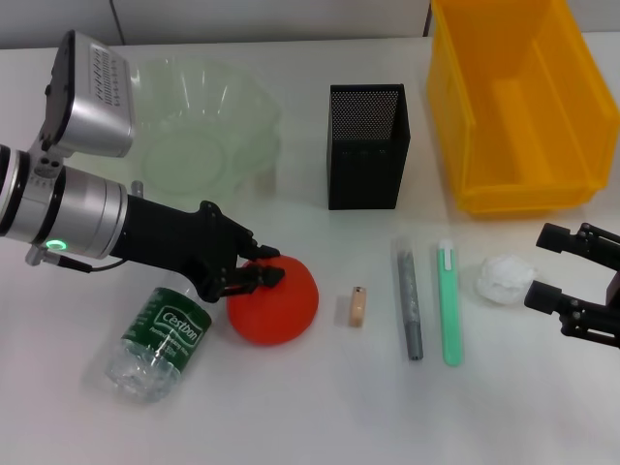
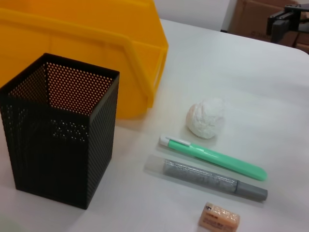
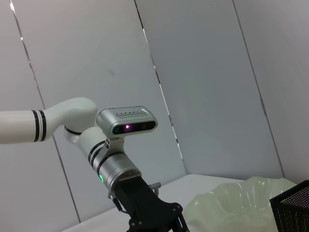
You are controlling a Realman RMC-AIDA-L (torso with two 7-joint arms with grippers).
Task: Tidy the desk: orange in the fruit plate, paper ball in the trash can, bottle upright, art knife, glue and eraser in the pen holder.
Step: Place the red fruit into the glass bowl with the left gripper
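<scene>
Orange (image 1: 274, 302) sits on the near left of the white table (image 1: 320, 407), with the left gripper (image 1: 254, 273) over its top left side; the black fingers (image 1: 265, 277) are drawn close together against the fruit's upper surface, though whether they truly grip it I cannot tell. Just left of the orange the bottle (image 1: 160, 341) lies on its side (green label up). Farther back on the left is the fruit plate (image 1: 203, 131), holding nothing. The pen holder (image 1: 367, 145) stands upright in the far middle, and the trash can (image 1: 518, 102) fills the far right. In a row right of the orange lie the eraser (image 1: 357, 305), the grey glue stick (image 1: 408, 298) and the green art knife (image 1: 450, 302), each apart from the next. The paper ball (image 1: 504, 278) rests on the table right of the knife, with the right gripper (image 1: 552, 266) well above the table, jaws spread wide and holding nothing.
</scene>
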